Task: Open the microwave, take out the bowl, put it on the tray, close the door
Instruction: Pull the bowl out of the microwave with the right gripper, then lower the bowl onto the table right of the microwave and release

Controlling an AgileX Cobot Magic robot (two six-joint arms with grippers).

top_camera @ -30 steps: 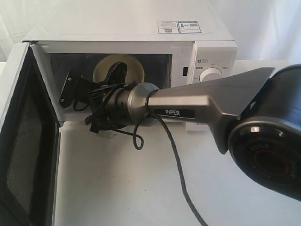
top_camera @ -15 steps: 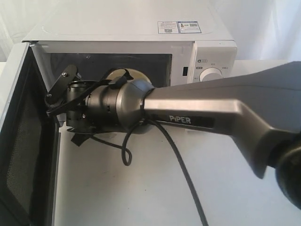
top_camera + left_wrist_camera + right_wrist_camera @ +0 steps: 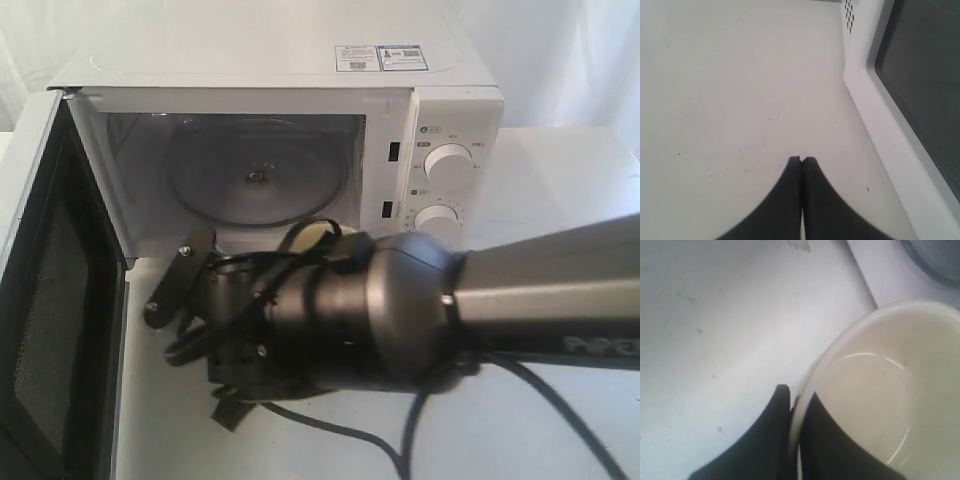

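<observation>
The white microwave (image 3: 270, 60) stands with its door (image 3: 60, 300) swung wide to the left, and its cavity holds only the glass turntable (image 3: 255, 180). My right gripper (image 3: 795, 401) is shut on the rim of the cream bowl (image 3: 885, 405), one finger inside and one outside. It holds the bowl above the white table just in front of the microwave. In the exterior view only a sliver of the bowl (image 3: 312, 232) shows behind the right wrist (image 3: 330, 310). My left gripper (image 3: 801, 161) is shut and empty, high over the table beside the open door (image 3: 925, 75). The tray is out of view.
Two round knobs (image 3: 447, 160) sit on the microwave's right panel. The right arm's bulky forearm (image 3: 540, 290) and its black cable (image 3: 330, 432) cross the white table (image 3: 170, 440) in front of the microwave. The open door stands along the left side.
The right arm has drawn back out of the cavity toward the camera and downward, carrying the bowl off the turntable. The turntable now lies bare.
</observation>
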